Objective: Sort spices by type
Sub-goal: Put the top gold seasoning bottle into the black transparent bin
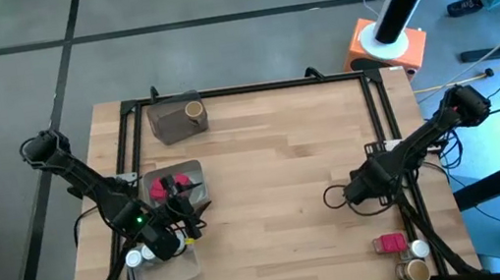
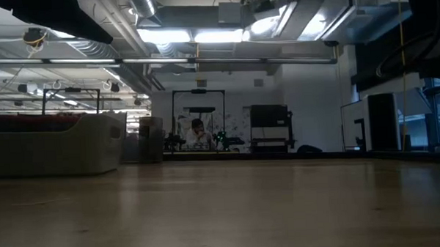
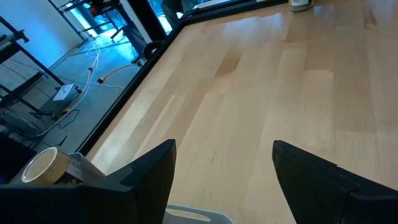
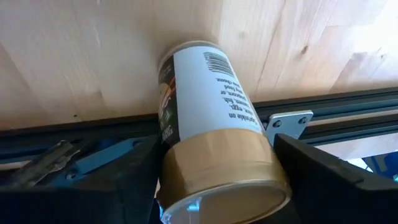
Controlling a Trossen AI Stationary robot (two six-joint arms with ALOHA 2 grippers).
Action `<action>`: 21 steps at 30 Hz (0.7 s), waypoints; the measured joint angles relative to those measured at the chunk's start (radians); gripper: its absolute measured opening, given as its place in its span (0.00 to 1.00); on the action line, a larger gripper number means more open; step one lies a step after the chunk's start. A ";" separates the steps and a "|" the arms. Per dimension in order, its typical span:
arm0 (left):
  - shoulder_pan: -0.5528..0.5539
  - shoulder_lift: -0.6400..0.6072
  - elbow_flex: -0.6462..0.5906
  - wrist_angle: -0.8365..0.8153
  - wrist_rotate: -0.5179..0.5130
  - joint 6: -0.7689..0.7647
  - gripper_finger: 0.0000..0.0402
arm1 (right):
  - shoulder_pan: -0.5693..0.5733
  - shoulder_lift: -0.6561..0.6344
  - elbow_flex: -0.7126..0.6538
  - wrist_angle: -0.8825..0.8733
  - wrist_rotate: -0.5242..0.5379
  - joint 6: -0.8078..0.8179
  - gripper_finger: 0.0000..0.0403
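Observation:
My right gripper (image 1: 355,191) hangs over the table's right part and is part open around a round jar with a tan cap (image 4: 211,137); in the high view the gripper hides the jar. My left gripper (image 1: 181,208) is open beside a grey tray (image 1: 190,172) that holds pink-red packets (image 1: 164,186); nothing shows between its fingers (image 3: 221,180). A white-capped jar (image 1: 134,260) sits in a clear tray (image 1: 170,271). Another tan-topped jar (image 1: 194,110) stands in the far grey tray (image 1: 168,124). A pink packet (image 1: 390,242), a white-capped jar (image 1: 419,250) and a tan jar (image 1: 412,272) stand at the near right corner. My right gripper is around the jar at its tan cap end (image 4: 217,165), one finger (image 4: 140,171) on each side of the cap. The fingers come from above, and the jar's labelled body (image 4: 205,74) points away from them toward the wood. Whether its base touches the table I cannot tell.
A black frame rail (image 1: 399,138) runs along the table's right edge, close under my right gripper. Bare wood (image 1: 275,176) stretches between the two arms. An orange base with a white pole (image 1: 387,45) stands beyond the far right corner.

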 joint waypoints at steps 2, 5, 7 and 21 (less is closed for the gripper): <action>0.000 0.000 0.000 0.000 0.000 0.000 0.63 | 0.000 0.000 0.000 0.001 0.000 0.005 0.72; 0.000 0.000 0.000 0.000 0.000 0.000 0.63 | 0.000 0.000 0.000 0.003 -0.002 0.034 0.72; 0.000 0.000 0.000 0.000 0.000 0.000 0.63 | 0.000 0.000 0.000 0.005 -0.002 0.056 0.73; 0.000 0.000 0.000 0.000 0.000 0.000 0.63 | -0.001 0.002 0.077 0.017 0.045 0.097 0.66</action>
